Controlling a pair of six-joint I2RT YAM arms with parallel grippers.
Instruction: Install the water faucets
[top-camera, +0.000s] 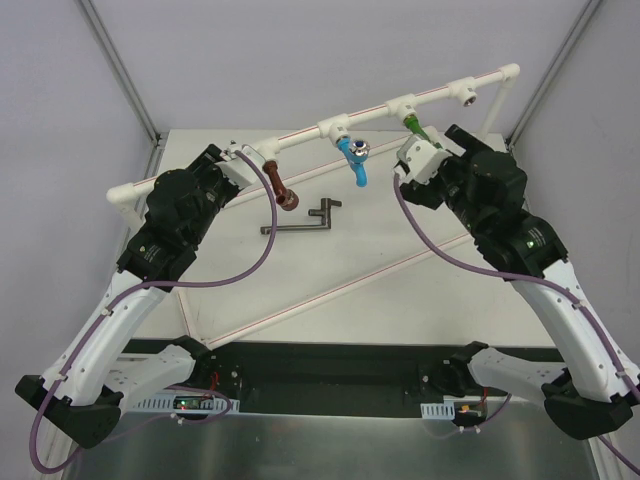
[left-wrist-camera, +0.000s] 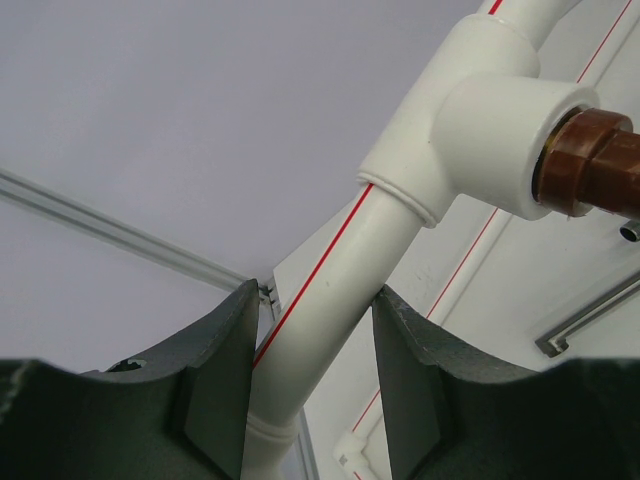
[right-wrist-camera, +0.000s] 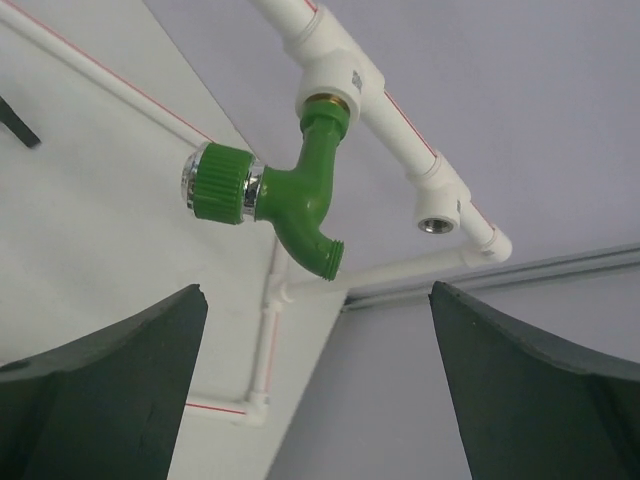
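Observation:
The white pipe frame (top-camera: 300, 132) stands across the back of the table. The reddish-brown faucet (top-camera: 281, 190), the bright blue faucet (top-camera: 355, 160) and the green faucet (top-camera: 415, 127) each hang from a tee on it. My left gripper (top-camera: 241, 154) is shut on the pipe (left-wrist-camera: 340, 290) just left of the tee that holds the reddish-brown faucet (left-wrist-camera: 596, 160). My right gripper (top-camera: 413, 157) is open and empty, just below the green faucet (right-wrist-camera: 290, 192), which sits in its tee with its silver-ringed knob to the left.
An empty threaded socket (right-wrist-camera: 437, 222) is at the frame's right end (top-camera: 466, 96). A dark metal faucet with a long spout lies on the table under the frame. Grey walls and metal posts enclose the back.

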